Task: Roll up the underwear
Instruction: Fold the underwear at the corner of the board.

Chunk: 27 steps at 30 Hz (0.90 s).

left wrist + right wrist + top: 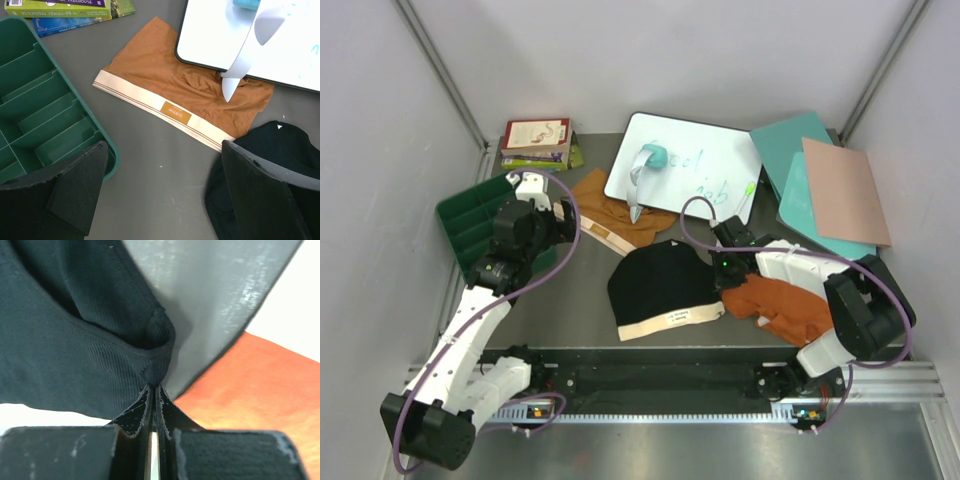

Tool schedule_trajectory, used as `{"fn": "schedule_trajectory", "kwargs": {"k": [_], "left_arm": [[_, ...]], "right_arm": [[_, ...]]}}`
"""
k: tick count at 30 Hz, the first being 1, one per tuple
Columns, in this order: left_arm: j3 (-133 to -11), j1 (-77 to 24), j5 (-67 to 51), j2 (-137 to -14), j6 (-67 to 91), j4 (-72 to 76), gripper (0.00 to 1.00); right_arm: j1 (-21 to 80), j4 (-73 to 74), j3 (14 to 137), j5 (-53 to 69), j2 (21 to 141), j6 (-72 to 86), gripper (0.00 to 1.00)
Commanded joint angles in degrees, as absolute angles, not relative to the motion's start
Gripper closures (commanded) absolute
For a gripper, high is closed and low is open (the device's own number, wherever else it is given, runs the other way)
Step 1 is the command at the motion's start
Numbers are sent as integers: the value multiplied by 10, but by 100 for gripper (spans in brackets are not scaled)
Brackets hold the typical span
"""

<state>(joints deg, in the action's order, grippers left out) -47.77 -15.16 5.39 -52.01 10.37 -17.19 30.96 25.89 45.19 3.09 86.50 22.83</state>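
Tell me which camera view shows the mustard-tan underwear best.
The left wrist view: the mustard-tan underwear lies spread out, waistband and label clear, one edge under the whiteboard. The top view shows it small and distant. The right wrist view misses it.

Top view looks steeply down from high behind the near edge, taking in the whole surface (580, 300). Left wrist view looks down from mid height on mustard briefs (165, 80) and tray (50, 100). Right wrist view presses close to black briefs (65, 340), seen in all three.
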Motion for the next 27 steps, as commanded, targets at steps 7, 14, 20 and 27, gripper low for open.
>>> {"fn": "schedule_trajectory", "kwargs": {"k": [7,14,20,27], "left_arm": [[-489,-156,54,-510,107,-162,1],[-489,-156,52,-508,109,-163,1],[-490,-157,50,-507,110,-163,1],[-490,-160,49,-501,112,-163,1]], "right_arm": [[310,347,515,-24,823,226,100],[364,371,562,-37,828,245,100],[431,355,593,-10,840,282,100],[503,327,625,29,894,310,100]]}}
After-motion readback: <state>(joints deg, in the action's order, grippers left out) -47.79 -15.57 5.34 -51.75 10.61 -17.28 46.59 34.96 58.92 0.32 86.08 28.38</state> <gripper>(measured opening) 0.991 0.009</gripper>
